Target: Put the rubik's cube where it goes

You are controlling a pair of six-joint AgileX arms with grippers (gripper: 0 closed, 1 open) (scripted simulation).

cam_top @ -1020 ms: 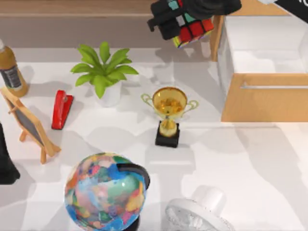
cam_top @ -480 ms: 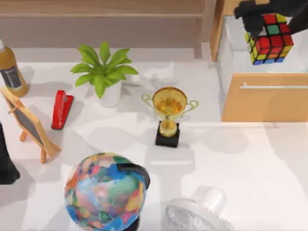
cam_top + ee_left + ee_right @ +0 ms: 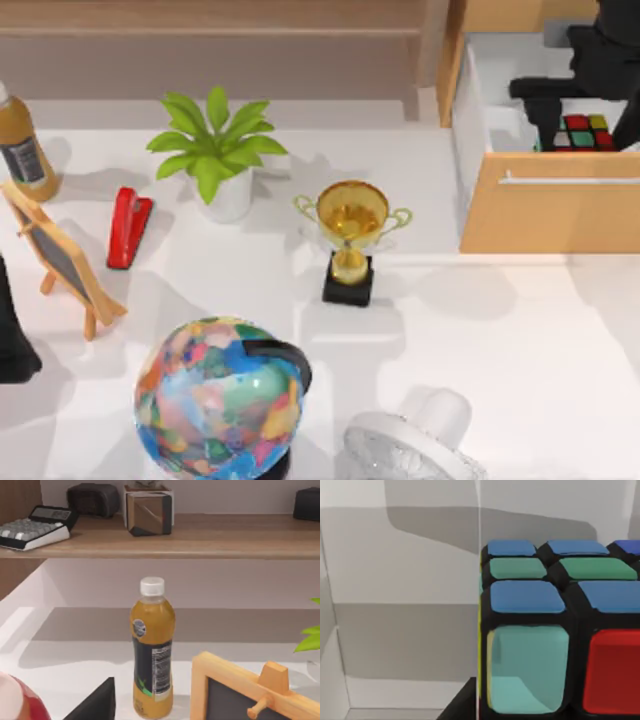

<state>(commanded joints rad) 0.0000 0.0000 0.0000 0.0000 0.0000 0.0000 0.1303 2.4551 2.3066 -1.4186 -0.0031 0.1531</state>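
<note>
right gripper [image 3: 565, 118] lowered at far right, fingers unclear, left arm parked at left edge

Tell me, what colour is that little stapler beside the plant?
Red stapler, clearest in the top view.

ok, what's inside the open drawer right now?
The rubik's cube sits low inside the drawer, with the right hand over it. The hand and the drawer front cover most of the cube; the drawer floor beneath it is hidden.
</note>
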